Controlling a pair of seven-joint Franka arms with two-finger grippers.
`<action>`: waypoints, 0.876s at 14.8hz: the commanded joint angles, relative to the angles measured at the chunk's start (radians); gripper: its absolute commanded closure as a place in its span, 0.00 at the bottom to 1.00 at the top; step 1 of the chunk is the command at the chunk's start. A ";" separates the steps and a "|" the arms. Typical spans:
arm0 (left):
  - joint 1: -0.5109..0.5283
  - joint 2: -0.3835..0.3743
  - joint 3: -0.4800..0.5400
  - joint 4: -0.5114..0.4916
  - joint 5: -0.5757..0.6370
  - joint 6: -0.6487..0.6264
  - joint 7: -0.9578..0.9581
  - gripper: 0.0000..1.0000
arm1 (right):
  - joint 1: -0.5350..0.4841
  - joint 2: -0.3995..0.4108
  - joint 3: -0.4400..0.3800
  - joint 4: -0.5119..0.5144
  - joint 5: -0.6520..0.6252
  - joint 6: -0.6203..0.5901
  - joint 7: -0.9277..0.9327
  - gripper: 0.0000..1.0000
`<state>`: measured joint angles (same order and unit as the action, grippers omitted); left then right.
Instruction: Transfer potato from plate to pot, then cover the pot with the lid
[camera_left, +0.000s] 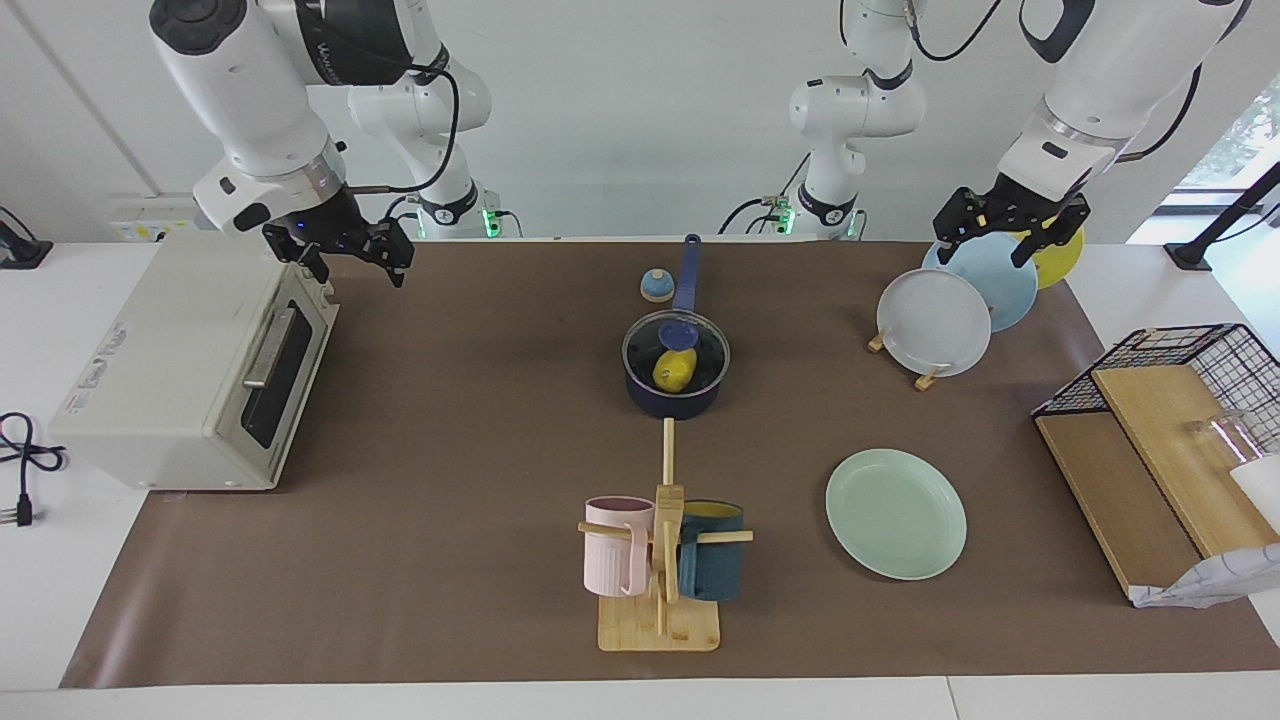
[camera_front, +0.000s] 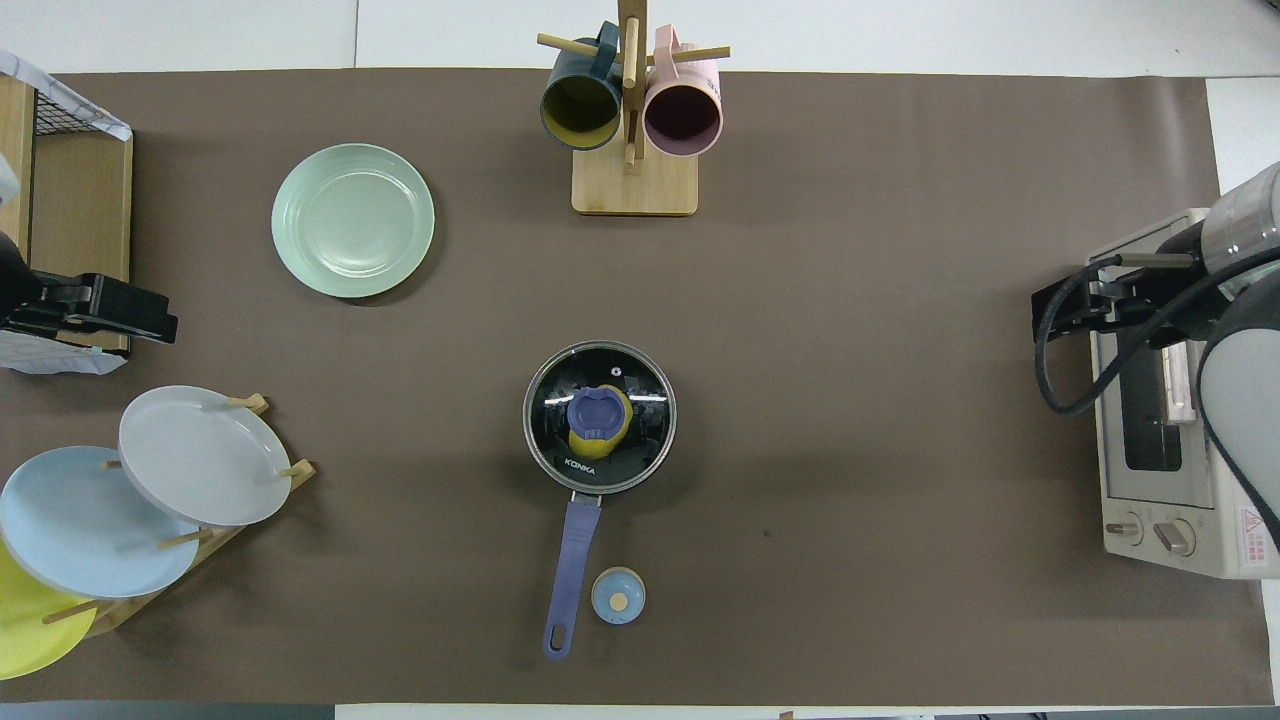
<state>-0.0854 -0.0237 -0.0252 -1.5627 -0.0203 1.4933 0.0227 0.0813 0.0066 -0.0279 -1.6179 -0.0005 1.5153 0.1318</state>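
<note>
Already the potato (camera_left: 675, 370) lay inside the pot (camera_left: 676, 392), and the lid (camera_left: 676, 349) sat flat on the pot's rim, its blue knob over the yellow lump. The pot stood mid-table, between the two claws and well apart from each. The right gripper (camera_left: 349, 254) hung in the air over the corner of the toaster oven (camera_left: 190, 370), jaws spread and holding nothing. The left gripper (camera_left: 1010, 234) hung near the upright plates in the plate rack (camera_left: 925, 378), jaws likewise spread and empty. The plate (camera_left: 896, 513) lay bare, well below the left gripper, beside the mug stand (camera_left: 660, 590).
</note>
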 joint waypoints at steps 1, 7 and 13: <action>0.006 -0.016 -0.002 -0.013 0.014 -0.005 0.003 0.00 | -0.021 -0.013 0.008 0.004 0.002 0.002 -0.035 0.00; 0.006 -0.016 -0.002 -0.013 0.014 -0.005 0.003 0.00 | -0.043 -0.013 0.008 0.004 0.004 -0.012 -0.084 0.00; 0.006 -0.016 -0.002 -0.011 0.014 -0.005 0.003 0.00 | -0.040 -0.013 0.008 0.004 0.002 -0.015 -0.078 0.00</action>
<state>-0.0854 -0.0237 -0.0252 -1.5627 -0.0203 1.4933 0.0227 0.0549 0.0053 -0.0279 -1.6101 -0.0004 1.5114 0.0750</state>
